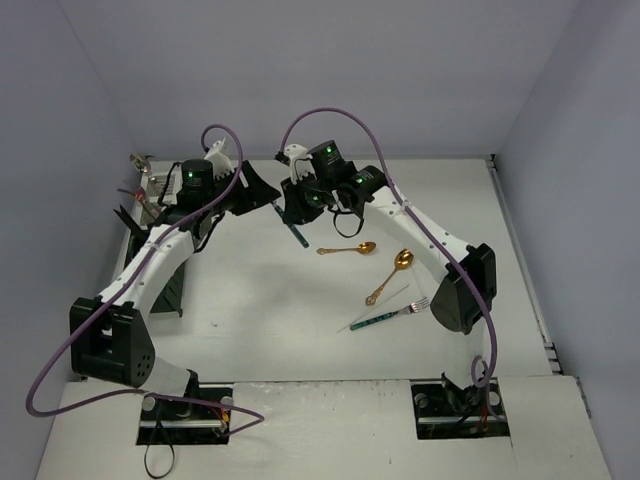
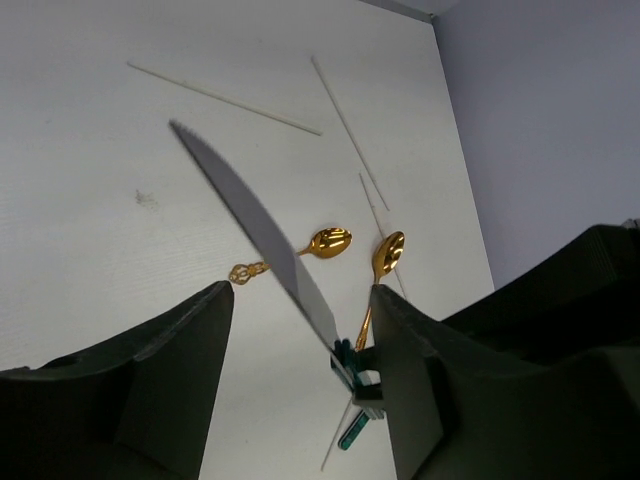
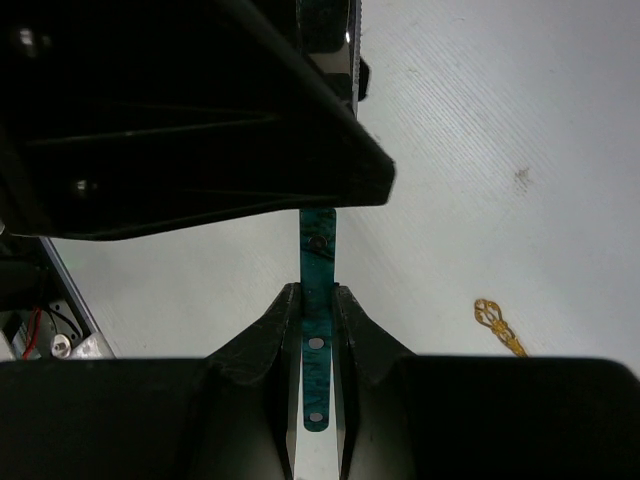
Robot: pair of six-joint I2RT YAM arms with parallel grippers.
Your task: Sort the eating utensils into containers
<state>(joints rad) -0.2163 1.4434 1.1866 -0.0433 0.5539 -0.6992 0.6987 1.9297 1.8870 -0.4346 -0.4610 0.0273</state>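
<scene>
the table (image 1: 260,300) is a flat white sheet, faintly ribbed and lightly speckled. plain pale lavender walls (image 1: 300,80) close it in on the left, far and right sides. above its far middle the right jaws are clamped on the teal handle of a knife (image 2: 258,222), which hangs clear of the table. in the top view its long axis runs on a slant, with the handle end toward the near right and the grey serrated blade toward the far left. the blade passes through the gap of the left jaws, which stand wide apart on either side and do not touch it. to the right on the table a gold spoon (image 1: 350,248) lies left to right with its bowl to the right. a second gold spoon (image 1: 393,272) slants near it, bowl toward the far side. nearer still lies a teal-handled fork (image 1: 392,315), tines to the right, with a thin stick (image 1: 378,306) just beside it. at the left, black containers (image 1: 172,285) stand mostly hidden behind the left arm.
</scene>
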